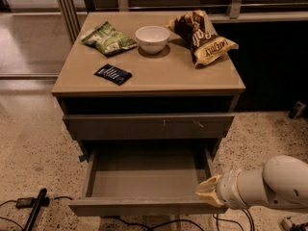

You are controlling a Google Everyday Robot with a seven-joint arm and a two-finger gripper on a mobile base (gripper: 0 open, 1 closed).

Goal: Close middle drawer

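I see the middle drawer (139, 207) pulled far out of the desk (159, 81), its bare flat inside exposed and its plain front panel low in my view. The end effector (209, 192) sits at the drawer's right front corner, touching or just beside the panel's end; it is closed. The white arm (269, 186) reaches in from the right. Above the open drawer, the upper drawer front (149, 125) with pale scratches sits slightly out. On top lie a green bag (108, 38), a white bowl (152, 38), a brown chip bag (202, 35) and a dark blue packet (112, 74).
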